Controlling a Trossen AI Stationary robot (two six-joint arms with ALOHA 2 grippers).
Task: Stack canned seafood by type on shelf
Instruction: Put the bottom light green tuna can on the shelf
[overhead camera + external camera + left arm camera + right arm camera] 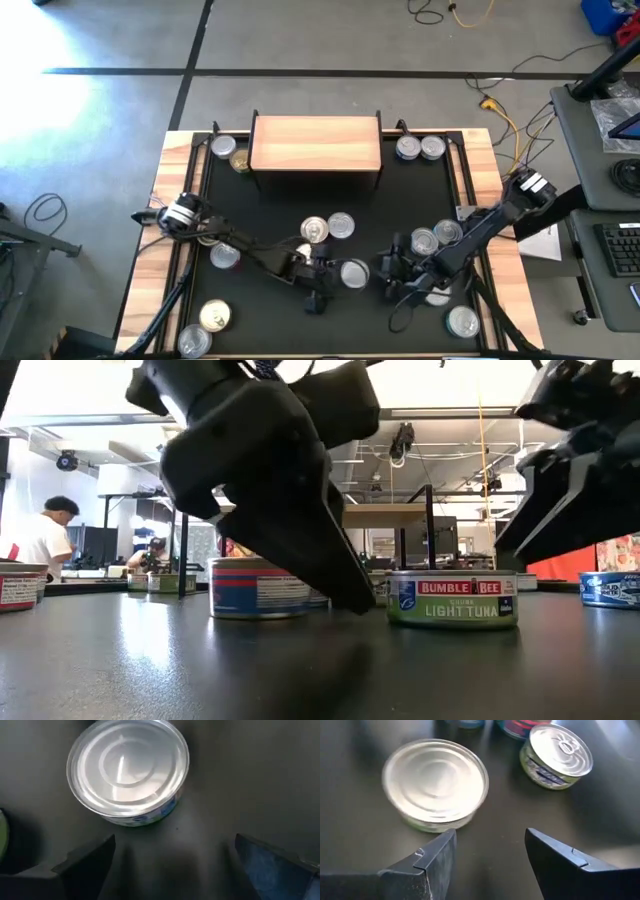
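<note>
Centre counter (195, 215), your two claws flank one silver-lidded tin (355, 272). Left claw (318, 290) low beside it, fingers wide apart, nothing held. Right claw (392, 272) on other side, fingers apart, nothing between them. Shelf (315, 143) at back, bare; other tins scattered about counter. Tin likely rigid, fairly heavy for size, wall smooth and slippery. Take hold across round side wall below lid rim, squarely.

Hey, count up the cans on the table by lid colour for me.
Silver-lidded cans: 10
Gold-lidded cans: 3
Partly hidden cans, lid colour unclear: 3
Total: 16 that show in the high view
</note>
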